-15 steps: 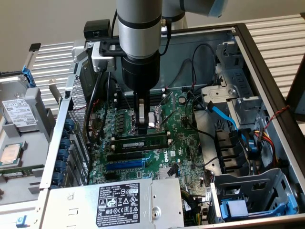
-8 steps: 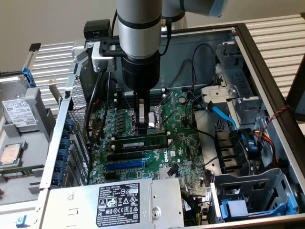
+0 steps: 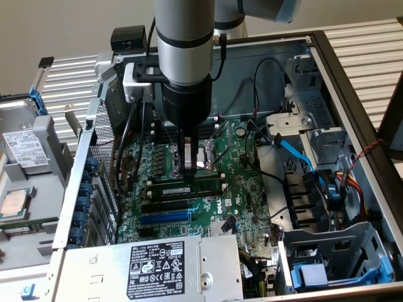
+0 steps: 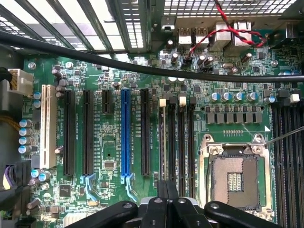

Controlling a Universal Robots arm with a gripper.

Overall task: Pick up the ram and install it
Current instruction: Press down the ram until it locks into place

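Observation:
The ram (image 3: 189, 187) is a narrow green stick with black chips, standing on edge in a long black slot beside the CPU socket (image 3: 210, 157) on the motherboard (image 3: 245, 189). My gripper (image 3: 187, 170) hangs straight down over its middle, fingers closed on its top edge. From the wrist view the ram (image 4: 162, 142) shows edge-on as a thin strip running from a white end clip (image 4: 162, 102) to my fingertips (image 4: 161, 192), which sit pressed together around it. The part of the stick under the fingers is hidden.
Neighbouring memory slots (image 4: 183, 142) and black and blue expansion slots (image 4: 125, 133) lie alongside. A black cable (image 4: 142, 66) crosses the wrist view. The power supply (image 3: 164, 264), a drive cage (image 3: 327, 251), blue and red wires (image 3: 296, 151) and the case walls enclose the board.

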